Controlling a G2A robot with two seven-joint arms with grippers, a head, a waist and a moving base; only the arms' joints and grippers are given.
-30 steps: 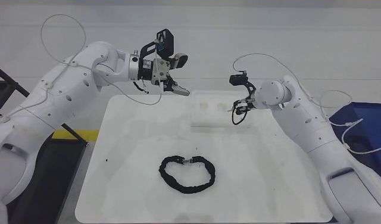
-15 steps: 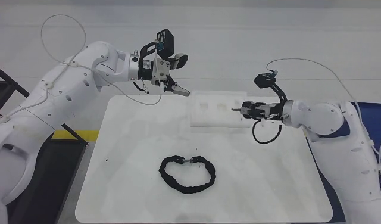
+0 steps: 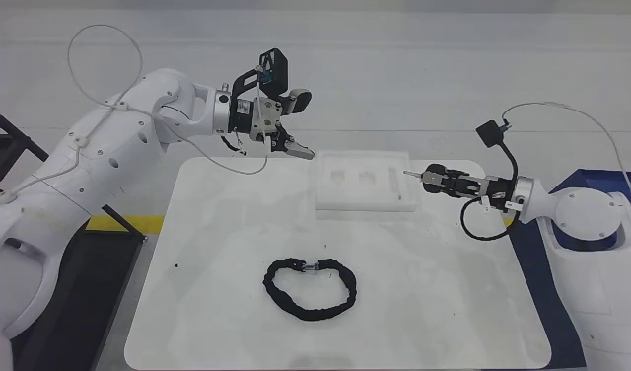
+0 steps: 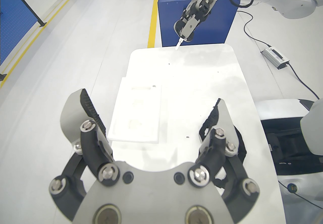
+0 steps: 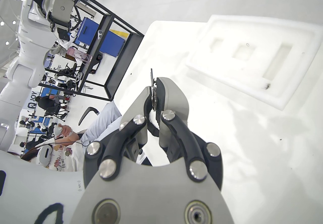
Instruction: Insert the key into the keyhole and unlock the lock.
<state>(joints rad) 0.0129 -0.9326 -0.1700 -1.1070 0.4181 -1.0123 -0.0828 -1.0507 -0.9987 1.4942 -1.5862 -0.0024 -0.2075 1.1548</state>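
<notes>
Pinching the key (image 3: 410, 174) tight between its pads, the right gripper (image 3: 429, 176) hangs over the right side of the table (image 3: 227, 302), just right of the white foam tray (image 3: 367, 205), key tip pointing left. Left gripper (image 3: 296, 146) hovers just beyond the table's far edge, fingers spread wide, holding nothing. The black chain lock (image 3: 310, 287) lies mid-table, nearer, well apart from both.

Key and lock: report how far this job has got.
Done: the key is gripped in the shut right pincer. In hand: it is held beside the foam tray, well apart from the chain lock lying on the table. Left: reaching the keyhole, inserting, turning. The left pincer hangs open and empty, so nothing steadies the lock.
</notes>
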